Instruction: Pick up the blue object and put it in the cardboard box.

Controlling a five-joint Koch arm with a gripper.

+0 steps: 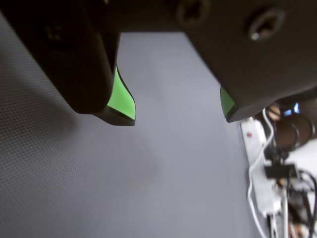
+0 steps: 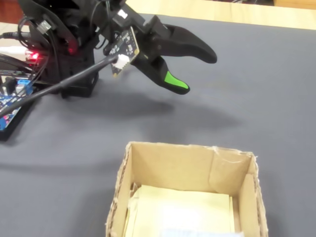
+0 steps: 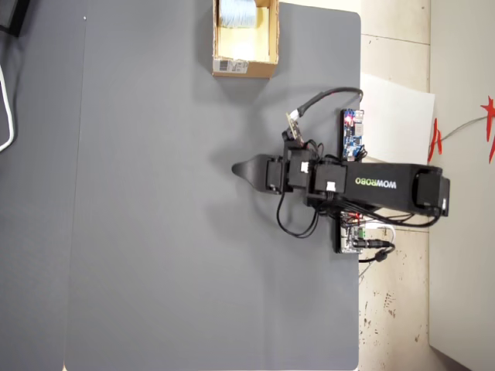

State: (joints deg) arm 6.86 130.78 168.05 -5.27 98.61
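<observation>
The grey mat [image 3: 155,232] covers the table, and the black arm [image 3: 387,185] lies across its right side in the overhead view, well apart from the cardboard box [image 3: 244,68] at the mat's top edge. The gripper [image 1: 178,111] hangs above bare mat, its green-padded fingers [image 1: 121,99] spread apart and holding nothing. The pale blue object [image 3: 234,12] lies inside the box, at the end away from the barcode label [image 3: 231,67].

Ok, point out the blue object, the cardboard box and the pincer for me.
blue object [image 3: 235,12]: overhead view, its ribbed top, inside the box.
cardboard box [image 2: 182,165]: fixed view, inner face of its far wall.
pincer [image 1: 176,106]: wrist view, the gap midway between its green-padded tips.
</observation>
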